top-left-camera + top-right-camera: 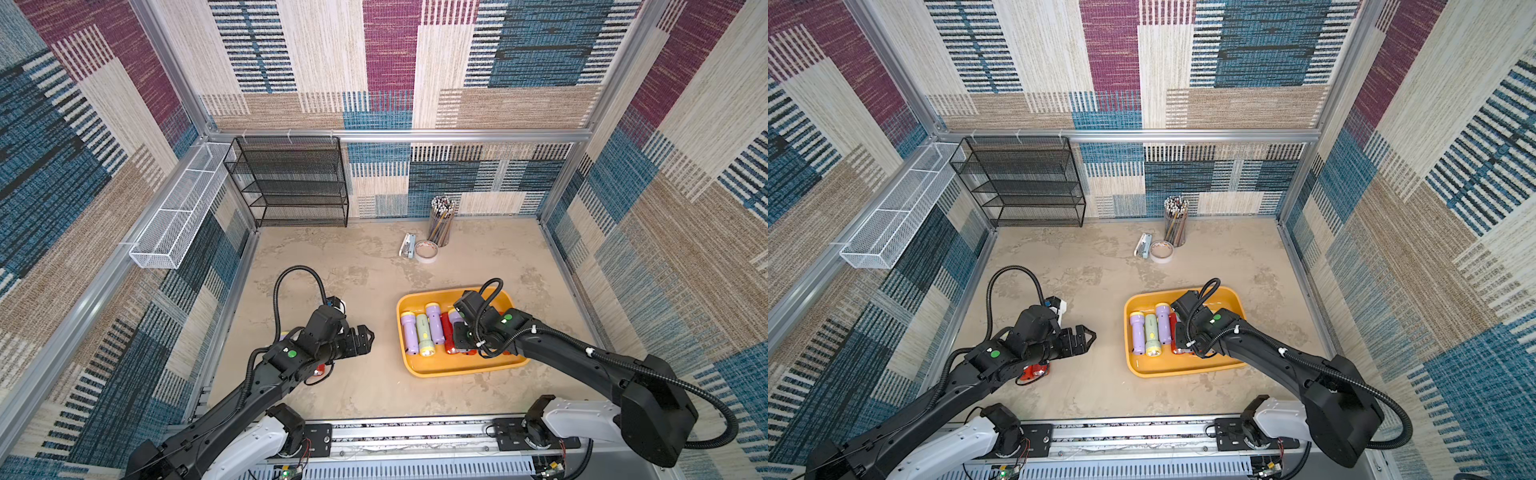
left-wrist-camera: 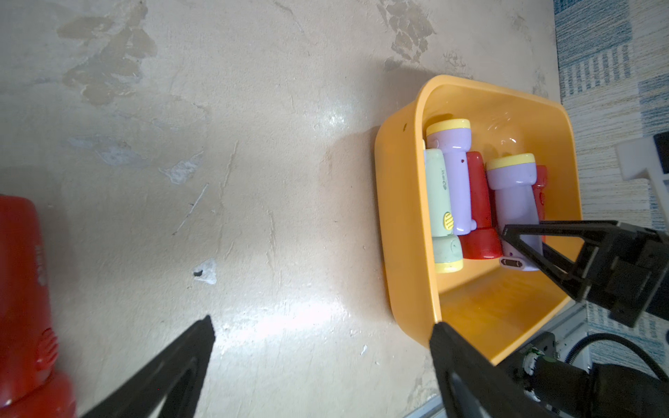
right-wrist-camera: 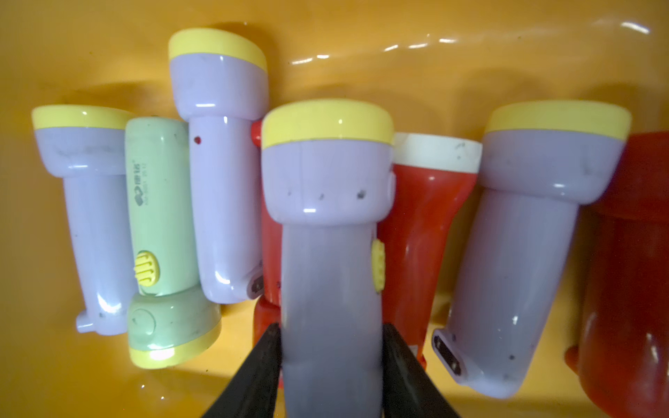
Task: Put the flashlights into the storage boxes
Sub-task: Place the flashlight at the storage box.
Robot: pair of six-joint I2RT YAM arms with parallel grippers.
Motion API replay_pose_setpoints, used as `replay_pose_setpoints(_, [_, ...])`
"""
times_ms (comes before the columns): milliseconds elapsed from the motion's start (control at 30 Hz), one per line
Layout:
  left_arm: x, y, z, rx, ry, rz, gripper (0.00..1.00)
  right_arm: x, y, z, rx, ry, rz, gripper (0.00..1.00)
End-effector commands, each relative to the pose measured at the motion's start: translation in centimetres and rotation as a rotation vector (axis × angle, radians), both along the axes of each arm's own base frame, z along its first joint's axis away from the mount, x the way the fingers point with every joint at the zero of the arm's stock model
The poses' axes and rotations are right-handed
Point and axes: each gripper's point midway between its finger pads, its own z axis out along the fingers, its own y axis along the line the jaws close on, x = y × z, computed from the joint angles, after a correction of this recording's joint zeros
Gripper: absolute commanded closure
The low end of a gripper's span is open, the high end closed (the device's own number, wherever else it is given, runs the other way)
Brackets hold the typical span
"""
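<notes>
beige table (image 1: 353, 270), pale green flashlight (image 3: 159, 181) print illegible.

You'll find the tray (image 1: 457, 365) plain yellow-orange. Your black right gripper (image 3: 331, 327) grips a lilac flashlight (image 3: 327, 173), yellow head and switch. Other lilac flashlights (image 3: 224, 173) share the yellow heads; pale green flashlight (image 3: 159, 202) has yellow switch and rim; red flashlights (image 3: 423, 217), one white-headed. Table (image 1: 353, 282) mottled beige. Walls (image 1: 540, 62): striped patchwork of blue, maroon, cream, tan. Rack (image 1: 291, 183) black mesh, basket (image 1: 174, 216) white mesh.
</notes>
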Motion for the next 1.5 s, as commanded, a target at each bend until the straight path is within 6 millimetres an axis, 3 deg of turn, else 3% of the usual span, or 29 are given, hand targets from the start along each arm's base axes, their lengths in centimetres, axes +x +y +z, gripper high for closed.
replay_pose_setpoints(0, [0.3, 0.2, 0.0, 0.015, -0.019, 0.006, 0.03, 0.8, -0.1, 0.1, -0.005, -0.025, -0.026, 0.47])
replay_pose_setpoints(167, [0.3, 0.4, 0.1, 0.02, -0.025, 0.008, 0.03, 1.2, -0.2, 0.9, -0.012, -0.043, -0.033, 0.38])
replay_pose_setpoints(433, [0.4, 0.7, 0.5, 0.034, -0.035, 0.014, 0.03, 1.8, -0.3, 4.6, 0.023, -0.125, -0.047, 0.25])
replay_pose_setpoints(567, [0.1, 1.4, 0.1, 0.071, -0.019, 0.029, 0.03, 1.7, 1.1, 6.5, 0.109, -0.155, 0.006, 0.0])
replay_pose_setpoints(767, [-1.3, 4.5, -1.6, 0.199, 0.048, 0.102, 0.03, 1.4, 4.5, 9.1, 0.254, -0.215, 0.114, 0.0])
replay_pose_setpoints(1033, [-2.2, 7.3, -1.0, 0.261, 0.041, 0.201, 0.04, 1.0, 8.1, 11.0, 0.371, -0.252, 0.246, 0.0])
replay_pose_setpoints(1267, [-2.5, 8.4, -2.5, 0.374, 0.119, 0.219, 0.03, -0.7, 11.0, 11.5, 0.445, -0.24, 0.399, 0.0])
replay_pose_setpoints(1467, [-2.2, 8.4, -3.6, 0.404, 0.163, 0.239, 0.03, -2.6, 11.6, 11.7, 0.489, -0.224, 0.504, 0.0])
